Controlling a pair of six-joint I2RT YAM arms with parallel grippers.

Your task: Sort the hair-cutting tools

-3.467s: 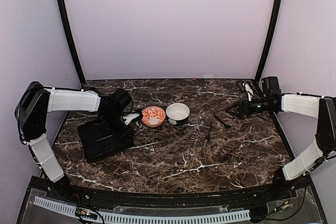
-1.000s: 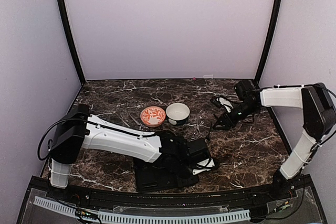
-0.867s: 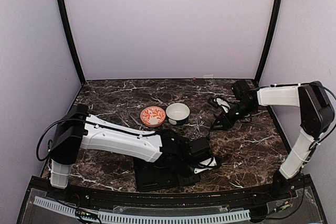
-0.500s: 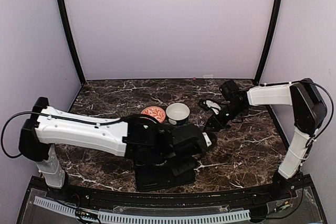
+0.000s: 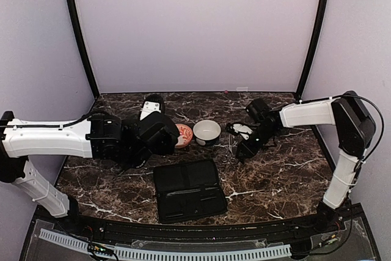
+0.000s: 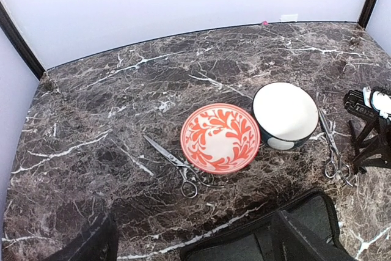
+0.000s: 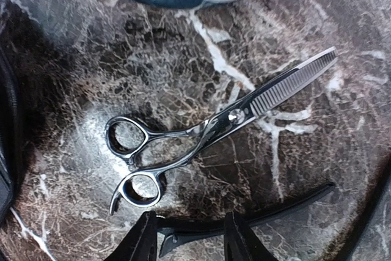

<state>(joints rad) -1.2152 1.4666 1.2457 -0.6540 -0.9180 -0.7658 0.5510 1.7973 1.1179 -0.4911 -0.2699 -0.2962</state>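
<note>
Although the black case (image 5: 186, 191) lay open, sorting looked barely begun: plain scissors (image 6: 174, 160) lay on the worktop (image 6: 122, 90) left of the orange bowl (image 6: 220, 137), thinning scissors (image 7: 220, 123) right of the white bowl (image 6: 286, 114) (both bowls empty). The right claw (image 7: 190, 236) hung half-open over a dark clip (image 7: 281, 203), contact unclear; the left claw (image 6: 194, 221), spread wide, held nothing.
</note>
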